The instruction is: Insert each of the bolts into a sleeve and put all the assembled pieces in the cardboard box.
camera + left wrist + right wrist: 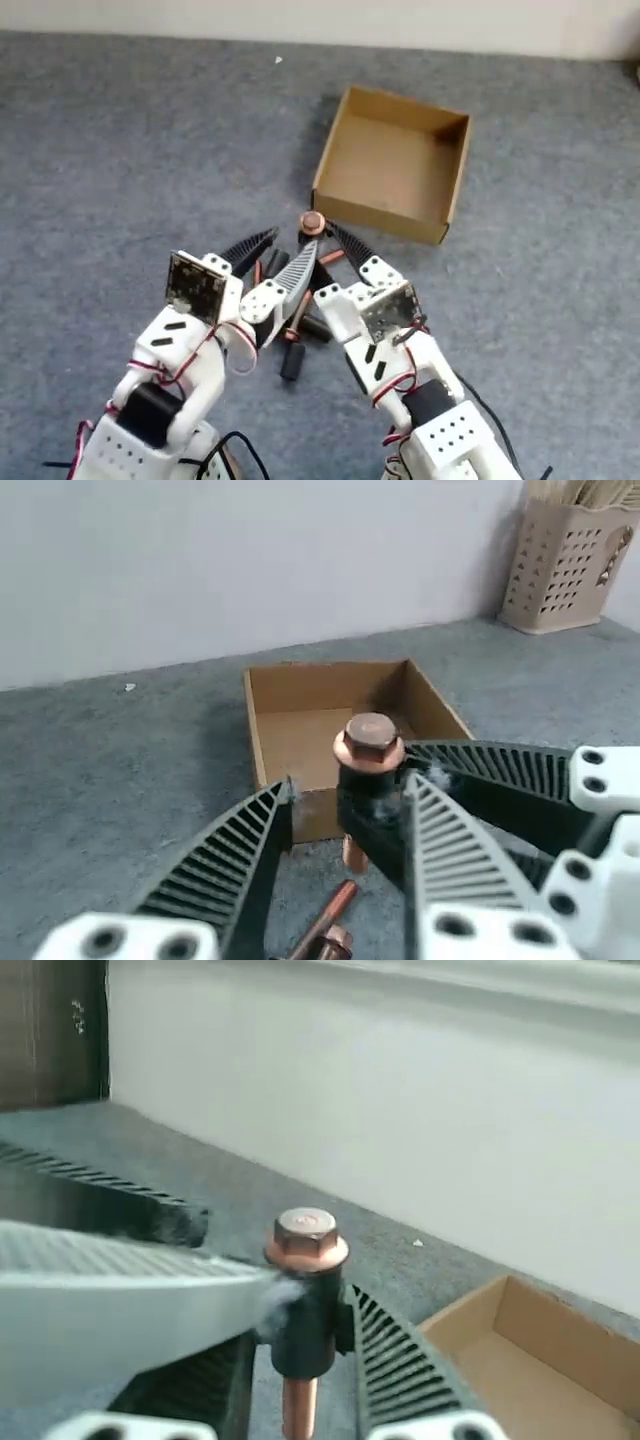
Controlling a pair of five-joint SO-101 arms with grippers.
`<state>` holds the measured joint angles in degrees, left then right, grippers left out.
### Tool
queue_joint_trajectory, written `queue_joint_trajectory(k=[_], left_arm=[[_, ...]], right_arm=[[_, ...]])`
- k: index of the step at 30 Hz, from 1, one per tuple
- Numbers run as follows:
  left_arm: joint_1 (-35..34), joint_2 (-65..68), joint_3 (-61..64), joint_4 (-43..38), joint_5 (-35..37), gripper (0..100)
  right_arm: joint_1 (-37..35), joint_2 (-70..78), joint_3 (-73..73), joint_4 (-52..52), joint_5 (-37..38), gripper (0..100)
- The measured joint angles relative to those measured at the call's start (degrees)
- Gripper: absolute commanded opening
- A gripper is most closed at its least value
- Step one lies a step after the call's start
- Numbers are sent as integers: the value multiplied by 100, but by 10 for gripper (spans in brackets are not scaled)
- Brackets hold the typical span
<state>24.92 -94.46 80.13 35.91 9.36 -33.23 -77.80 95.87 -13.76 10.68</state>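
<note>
Grey carpet [120, 150] covers the table, and a pale wall [200, 560] stands behind it. The right gripper [305, 1345] is clamped on a black sleeve [303, 1320], with one ribbed finger on each side, and holds it upright above the carpet. A copper bolt [305, 1238] sits in this sleeve: its hexagonal head rests on the top end, and the tip of its shank comes out below the claw. The left gripper [294, 238] is just beside, with its fingers apart and nothing held. The sleeve stands between them; the pale finger touches its side or is just beside it, and the black finger is apart from it.

The cardboard box [380, 213] lies just beyond the right claw, open side up, and I see nothing inside it. Under and behind both claws some parts lie on the carpet, among them a loose bolt [328, 920] and a loose sleeve [292, 362].

I judge that the insertion of this pair is done, and the step in hand is to bring the assembled piece to the box. The next move calls for the left claw to draw clear first, so that its finger does not drag the sleeve. Then the right arm should reach forward over the near wall of the box, high enough for the shank tip to pass the rim, and open only above the box floor. The grip is on the sleeve alone, so the piece should be kept upright, or the bolt may slide out.
</note>
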Motion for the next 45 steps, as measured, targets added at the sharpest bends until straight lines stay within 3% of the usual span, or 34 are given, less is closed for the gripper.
queue_joint_trajectory(k=[5, 14, 20, 25, 29, 37, 45], left_arm=[[-114, 9, -369, 554, 35, 217], [-1301, 70, -440, 598, 44, 190], [-2119, 70, -316, 598, 44, 4], [-2532, 70, 202, 598, -404, 5], [-2822, 70, 765, 598, -510, 5], [-2954, 70, 1565, 598, -545, 5], [-2954, 70, 1582, 598, -545, 5]], right_arm=[[53, 0, 0, -9, -53, 5], [360, -9, 0, 70, -70, 5], [527, -9, 0, 1143, -70, 5], [712, -9, 0, 1407, -70, 5], [1108, -9, -123, 2277, -70, 5], [1371, 26, -1758, 4571, -457, 5], [1398, 1978, -4000, 4932, -484, 5]])
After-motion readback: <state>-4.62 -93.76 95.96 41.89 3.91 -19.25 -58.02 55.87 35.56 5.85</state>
